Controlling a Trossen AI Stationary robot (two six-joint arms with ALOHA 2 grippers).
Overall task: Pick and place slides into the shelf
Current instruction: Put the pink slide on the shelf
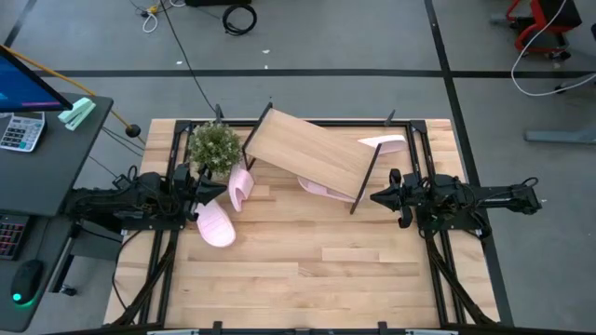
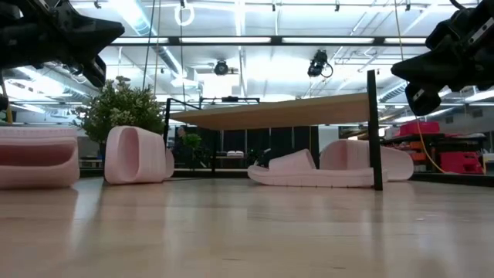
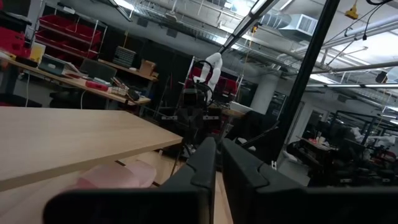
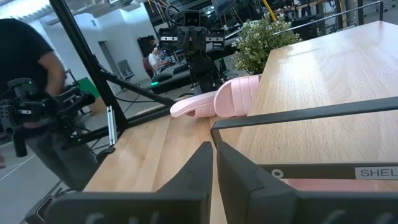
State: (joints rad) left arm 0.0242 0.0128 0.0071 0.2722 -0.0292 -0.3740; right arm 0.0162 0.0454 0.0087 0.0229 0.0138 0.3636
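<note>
Four light pink slides lie around the shelf (image 1: pixel 312 149), a slanted light-wood board on black legs at the table's far middle. One slide (image 1: pixel 240 189) stands on its side left of the shelf. A second (image 1: pixel 215 224) lies nearer the front. A third (image 1: pixel 321 189) lies on the table under the board's near edge. The fourth (image 1: pixel 384 142) rests at the shelf's far right corner. My left gripper (image 1: pixel 222 183) hovers shut at the table's left, beside the standing slide. My right gripper (image 1: pixel 375 197) hovers shut at the right, by the shelf's near right leg (image 2: pixel 374 131).
A small potted plant (image 1: pixel 214 144) stands at the far left, beside the shelf's left end. Bare tabletop (image 1: pixel 307 270) stretches across the near half. A desk with a monitor and calculator (image 1: pixel 19 130) stands off the table's left. A person (image 4: pixel 25 74) shows beyond the table.
</note>
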